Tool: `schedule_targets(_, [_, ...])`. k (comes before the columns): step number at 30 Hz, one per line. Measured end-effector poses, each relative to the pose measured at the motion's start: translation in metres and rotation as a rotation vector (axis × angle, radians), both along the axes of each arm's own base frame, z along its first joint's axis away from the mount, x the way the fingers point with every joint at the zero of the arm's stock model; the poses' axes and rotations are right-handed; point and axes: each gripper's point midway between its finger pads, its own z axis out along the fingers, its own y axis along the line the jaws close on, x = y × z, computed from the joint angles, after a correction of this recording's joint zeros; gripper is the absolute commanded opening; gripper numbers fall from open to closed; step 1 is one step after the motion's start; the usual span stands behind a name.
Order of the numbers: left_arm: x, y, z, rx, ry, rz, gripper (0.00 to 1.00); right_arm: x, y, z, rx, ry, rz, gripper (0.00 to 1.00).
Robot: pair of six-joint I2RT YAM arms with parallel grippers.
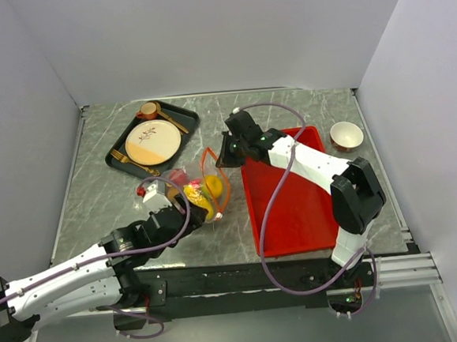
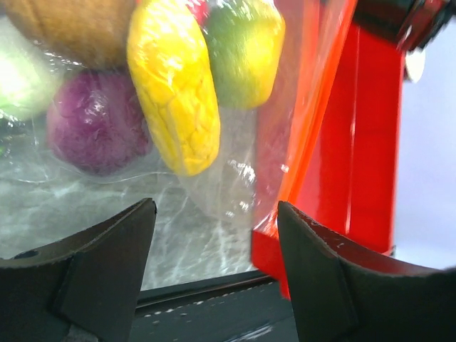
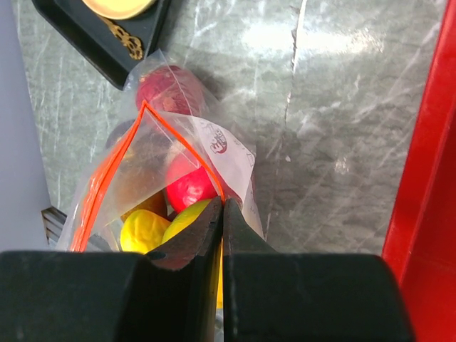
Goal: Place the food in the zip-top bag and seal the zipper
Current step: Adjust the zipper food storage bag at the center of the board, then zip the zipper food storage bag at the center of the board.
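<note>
the marble surface (image 1: 88,198) carries a red tray (image 1: 295,213) lying under the right arm, off to one side of its gripper. the bag (image 3: 231,153) sits between the two grippers with the food (image 2: 174,92) already inside, so filling looks done. its zipper (image 3: 107,174) gapes in a loop, not yet sealed. the right gripper (image 3: 222,208), pressed together, appears to pinch the bag's mouth at the strip, likely to hold it steady. the left gripper (image 2: 216,214) is spread just short of the strip's near end, probably to grasp it.
</note>
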Motion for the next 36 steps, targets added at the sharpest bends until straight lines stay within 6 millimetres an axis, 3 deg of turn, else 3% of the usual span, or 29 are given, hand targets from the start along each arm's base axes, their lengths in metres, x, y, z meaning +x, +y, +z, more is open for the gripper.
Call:
schedule_targets(2, [0.001, 0.000, 0.001, -0.028, 0.011, 0.025, 0.66, -0.003, -0.003, -0.003, 0.002, 0.000, -0.006, 0.08])
schedule_targets(7, [0.000, -0.002, 0.008, -0.152, 0.032, 0.071, 0.69, -0.013, -0.010, -0.003, 0.016, 0.002, -0.021, 0.08])
schedule_targets(12, [-0.007, -0.002, -0.008, -0.274, 0.080, 0.095, 0.71, -0.012, -0.010, 0.005, 0.041, -0.029, -0.029, 0.08])
schedule_targets(16, [-0.009, -0.006, -0.020, -0.296, 0.127, 0.111, 0.71, -0.011, -0.011, 0.005, 0.050, -0.038, -0.037, 0.08])
schedule_targets(25, [-0.002, -0.021, -0.018, -0.399, 0.138, 0.143, 0.68, -0.016, -0.014, -0.012, 0.038, -0.019, -0.055, 0.07])
schedule_targets(36, [-0.004, -0.033, -0.028, -0.469, 0.189, 0.149, 0.67, -0.014, -0.010, -0.006, 0.064, -0.031, -0.064, 0.07])
